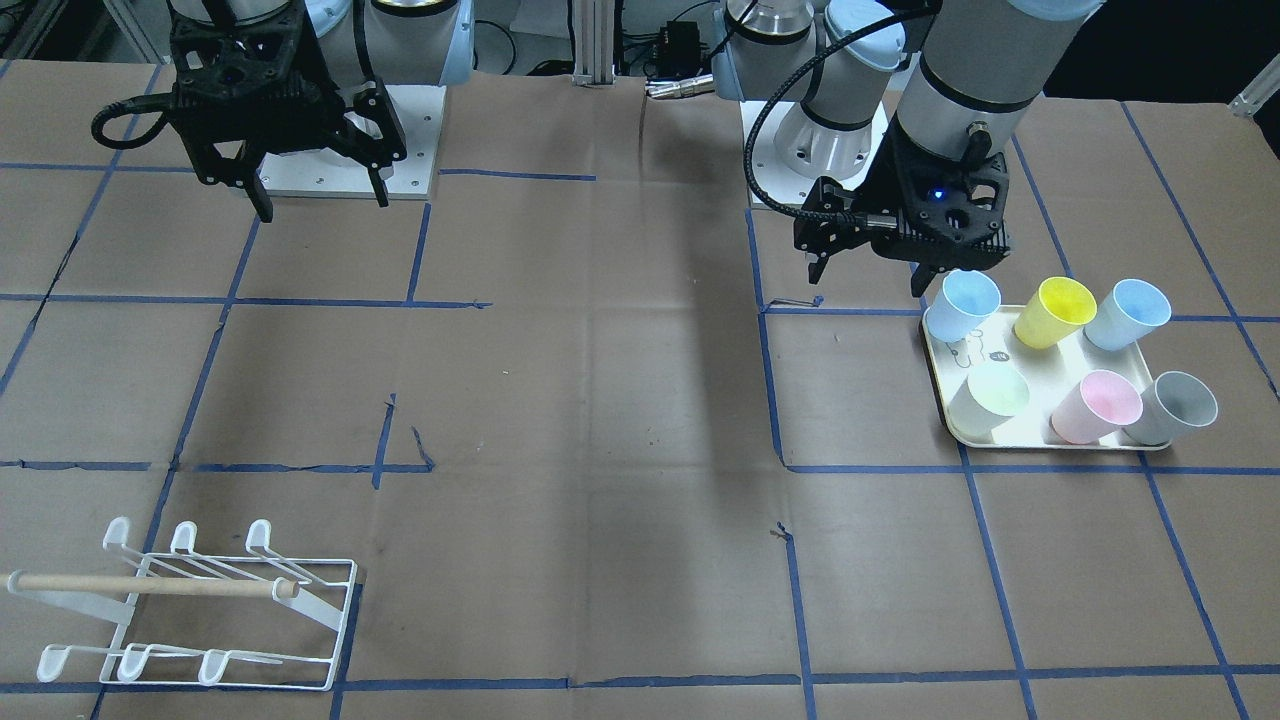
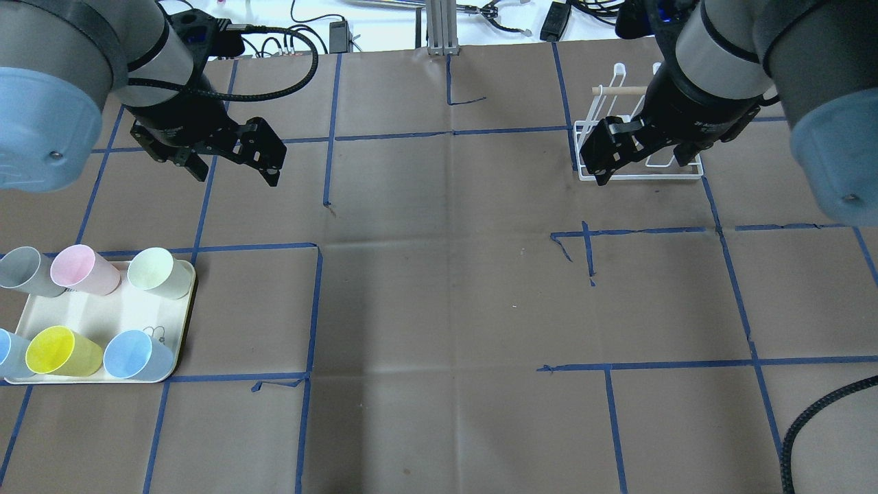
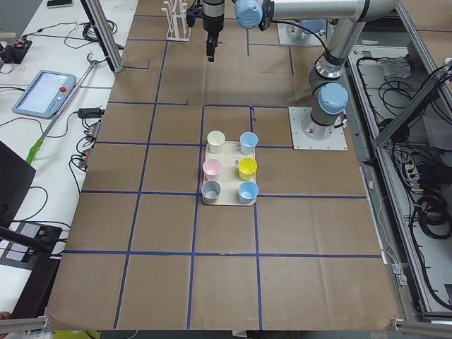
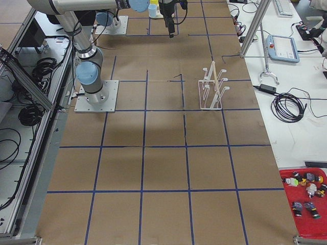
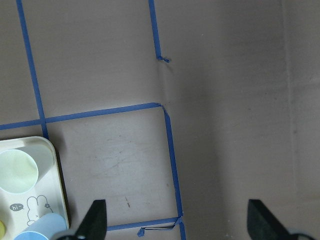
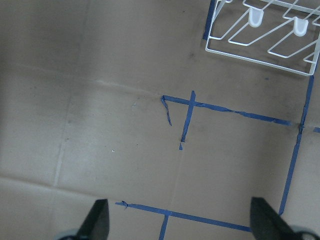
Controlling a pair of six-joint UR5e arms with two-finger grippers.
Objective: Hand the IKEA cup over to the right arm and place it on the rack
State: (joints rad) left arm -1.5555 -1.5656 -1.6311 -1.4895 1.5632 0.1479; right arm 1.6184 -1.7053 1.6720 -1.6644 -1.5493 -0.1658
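**Q:** What sits nearest the robot?

**A:** A cream tray (image 2: 103,312) on the robot's left side of the brown table (image 2: 446,309). Six cups (image 2: 58,350) stand upright on it in two rows: two blue and a yellow, then grey, pink and a green cup (image 2: 158,271). No cup is held, and I cannot tell which one is meant for the transfer.

**Q:** And the arms?

**A:** The left gripper (image 2: 236,175) hovers high above the table, off to the tray's side near the green cup, not over any cup. Its fingers (image 5: 95,217) are spread wide with nothing between them. The right gripper (image 2: 641,168) hangs high on the other side, short of the rack, equally spread and empty.

**Q:** Where is the rack?

**A:** Farthest out, on the robot's right. It is a white wire rack (image 1: 215,588) with hooked prongs (image 1: 183,537), well apart from the tray.

**Q:** What could go wrong from here?

**A:** The cups stand close together, so a widely spread finger coming down beside one may tip its neighbour. They look smooth and tapered, so a weak pinch could let one slip. At the handover, if the left gripper lets go before the right has a firm hold, the cup will probably fall. At the rack, a cup that misses its prong could drop off, or push the light wire frame along the table.
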